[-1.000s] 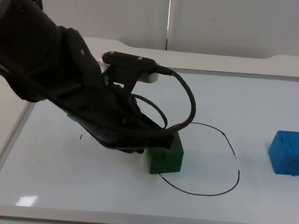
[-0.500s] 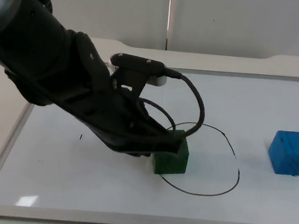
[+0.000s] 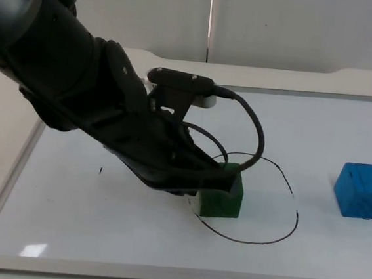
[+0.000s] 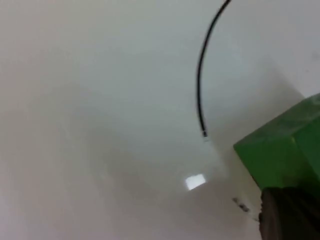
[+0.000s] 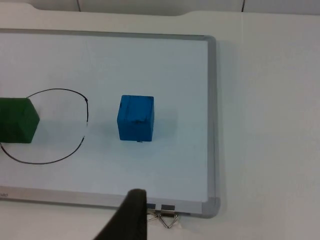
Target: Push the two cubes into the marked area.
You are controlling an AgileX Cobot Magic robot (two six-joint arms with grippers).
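Observation:
The green cube (image 3: 221, 197) sits on the whiteboard, just inside the left edge of the black hand-drawn oval (image 3: 262, 199). My left gripper (image 3: 200, 186) presses against the cube's left side, low over the board and mostly hidden under the arm. In the left wrist view the green cube (image 4: 282, 155) lies right beside the gripper, with a piece of the black outline (image 4: 200, 90) ahead. The blue cube (image 3: 363, 190) stands right of the oval, outside it. My right gripper (image 5: 131, 215) waits off the board's near corner, apart from the blue cube (image 5: 136, 118) and the green cube (image 5: 17, 120).
The whiteboard's silver frame (image 3: 160, 275) runs around the work surface, raised slightly above the table. A metal clip (image 5: 167, 216) hangs on the frame near the right gripper. The grey partition wall (image 3: 283, 23) closes the far side.
The left arm has swept to the right and pushed the green cube with it, from the oval's left edge to just inside it. The blue cube has stayed put.

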